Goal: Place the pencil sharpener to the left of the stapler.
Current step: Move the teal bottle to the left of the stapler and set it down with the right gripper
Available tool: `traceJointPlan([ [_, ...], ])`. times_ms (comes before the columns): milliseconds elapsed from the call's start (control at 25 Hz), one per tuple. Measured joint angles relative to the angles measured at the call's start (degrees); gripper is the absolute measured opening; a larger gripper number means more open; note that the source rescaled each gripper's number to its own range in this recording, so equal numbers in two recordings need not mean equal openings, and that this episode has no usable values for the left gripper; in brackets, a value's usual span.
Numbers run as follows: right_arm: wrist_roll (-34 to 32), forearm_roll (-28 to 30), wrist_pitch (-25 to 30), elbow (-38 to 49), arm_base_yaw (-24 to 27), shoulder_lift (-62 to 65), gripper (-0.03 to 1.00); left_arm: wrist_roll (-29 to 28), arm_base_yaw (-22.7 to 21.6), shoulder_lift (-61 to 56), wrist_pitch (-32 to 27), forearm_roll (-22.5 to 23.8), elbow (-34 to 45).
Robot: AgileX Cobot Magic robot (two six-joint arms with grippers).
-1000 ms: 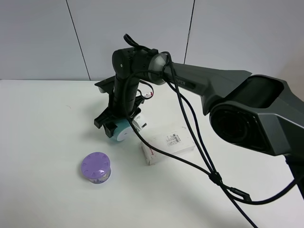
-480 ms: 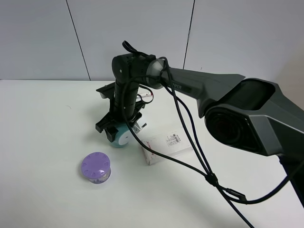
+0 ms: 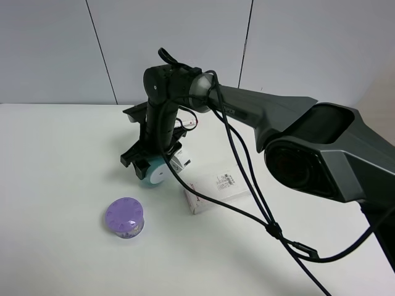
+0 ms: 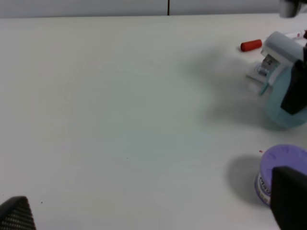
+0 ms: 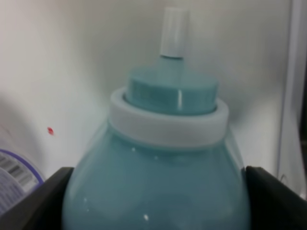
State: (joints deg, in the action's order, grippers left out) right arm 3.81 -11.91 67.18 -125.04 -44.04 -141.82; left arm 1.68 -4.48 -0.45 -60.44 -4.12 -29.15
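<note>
My right gripper [image 3: 150, 168] reaches across to the left of the middle and is shut on the teal pencil sharpener [image 3: 158, 175]. In the right wrist view the sharpener [image 5: 168, 143] fills the frame between the dark fingers [image 5: 43, 201], its small white cap pointing away. The white and grey stapler [image 3: 181, 160] lies just behind and to the right of the sharpener, partly hidden by the arm. The left wrist view shows the sharpener [image 4: 280, 103] in front of the stapler [image 4: 280, 48]. I cannot tell whether the sharpener touches the table. My left gripper [image 4: 153, 213] stands open with nothing between its fingers.
A purple round lidded container [image 3: 124, 217] sits in front of the sharpener, to the left. To the right lies a white box with red print [image 3: 219, 187]. A red-capped marker [image 4: 251, 45] is behind the stapler. Black cables hang from the right arm over the table [image 3: 55, 160].
My right gripper, still shut on the sharpener, shifted a little to the left. The purple container and the box have not moved.
</note>
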Motion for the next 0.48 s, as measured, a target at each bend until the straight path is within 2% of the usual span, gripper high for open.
traceJointPlan([
  [480,-0.7,0.0,-0.4,-1.0,0.0,-0.7,0.00,0.0,0.0,0.0,0.0,0.0,0.0],
])
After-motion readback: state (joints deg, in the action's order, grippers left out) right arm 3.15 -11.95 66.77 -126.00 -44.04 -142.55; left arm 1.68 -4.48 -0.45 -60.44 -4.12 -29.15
